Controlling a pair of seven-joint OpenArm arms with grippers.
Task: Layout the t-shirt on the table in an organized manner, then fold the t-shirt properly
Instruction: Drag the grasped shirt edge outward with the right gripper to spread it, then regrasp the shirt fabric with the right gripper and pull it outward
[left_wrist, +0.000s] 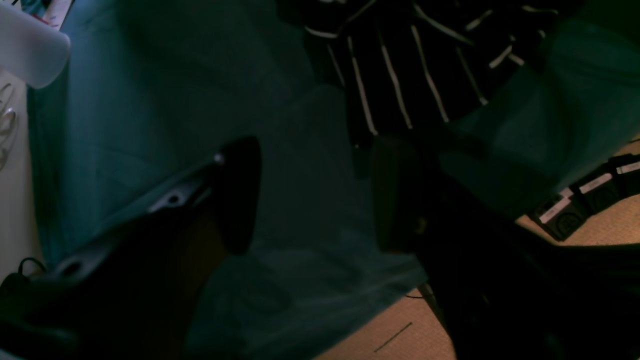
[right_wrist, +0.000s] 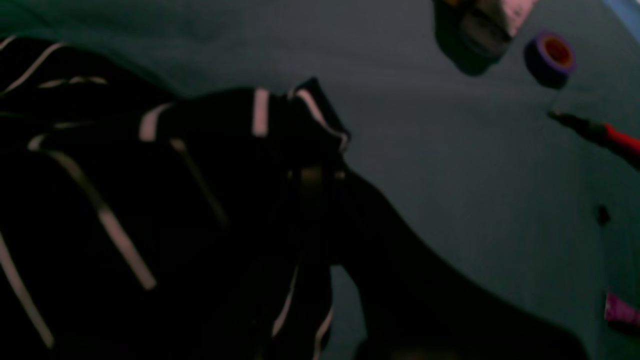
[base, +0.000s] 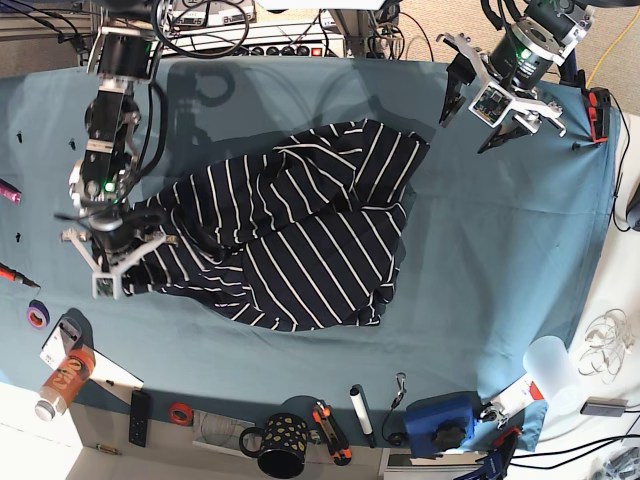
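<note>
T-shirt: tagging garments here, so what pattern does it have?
Dark navy t-shirt with thin white stripes, clearest in the base view.

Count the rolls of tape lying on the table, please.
2. A purple roll sits near the table's left edge; a red roll lies at the front edge beside the mug. Clutter may hide others.

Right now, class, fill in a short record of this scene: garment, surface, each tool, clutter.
garment: t-shirt, dark with white stripes, crumpled, not laid flat
surface: table under a teal cloth
right tool: at the shirt's edge, shut on fabric
left tool: open, off the shirt, holding nothing
clutter: spotted mug, purple tape roll along the table's edges
</note>
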